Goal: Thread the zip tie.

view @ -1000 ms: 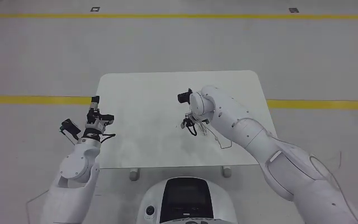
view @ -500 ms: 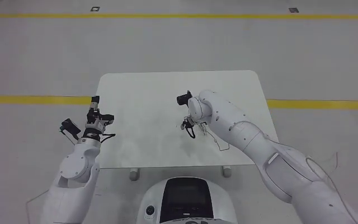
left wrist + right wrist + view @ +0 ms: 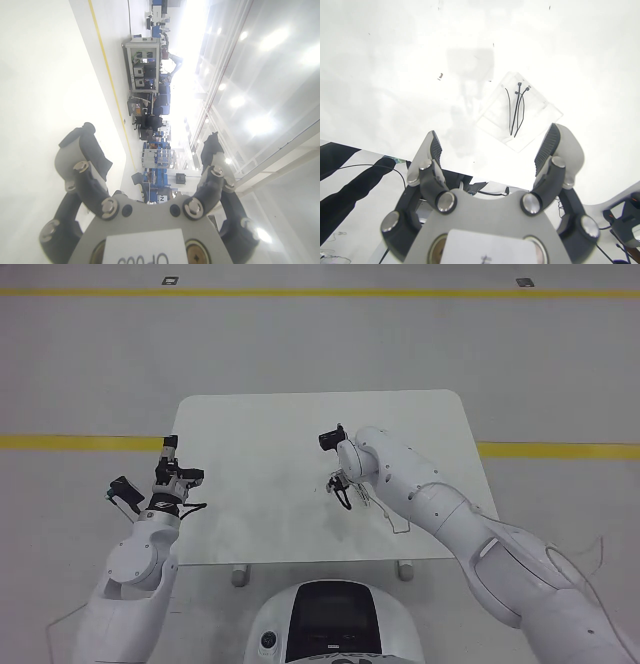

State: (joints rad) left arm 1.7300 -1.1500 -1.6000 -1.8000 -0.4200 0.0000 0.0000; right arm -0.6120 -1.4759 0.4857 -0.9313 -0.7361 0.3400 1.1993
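Floor: pale and smooth, crossed by a yellow line that ran behind the table's far half.
Table: white, rectangular with rounded corners, and matte with faint grey smudges. Its near right part was covered by the right arm in the top view.
Right arm: glossy white shell, stretched over the table's right half and hiding most of the tray from above.
Left arm: white, set at the table's left edge, with its wrist pointing forward along that edge.
Right gripper: hung above the table right of centre, over the tray. The ribbed dark pads stood spread wide apart, with nothing between them. From above it was a small dark cluster, hard to make out.
Left gripper: fingers parted wide and holding nothing, just beside the left edge.
Tray: clear plastic, shallow and square-cornered, turned at an angle, lying near the table's near edge, right of centre. Only a thin outline showed past the arm from above.
Zip ties: several thin black strips with small square heads, lying loose and crossing inside the tray. Their exact count was unclear.
Speck: a tiny dark mark on the table, well apart from the tray.
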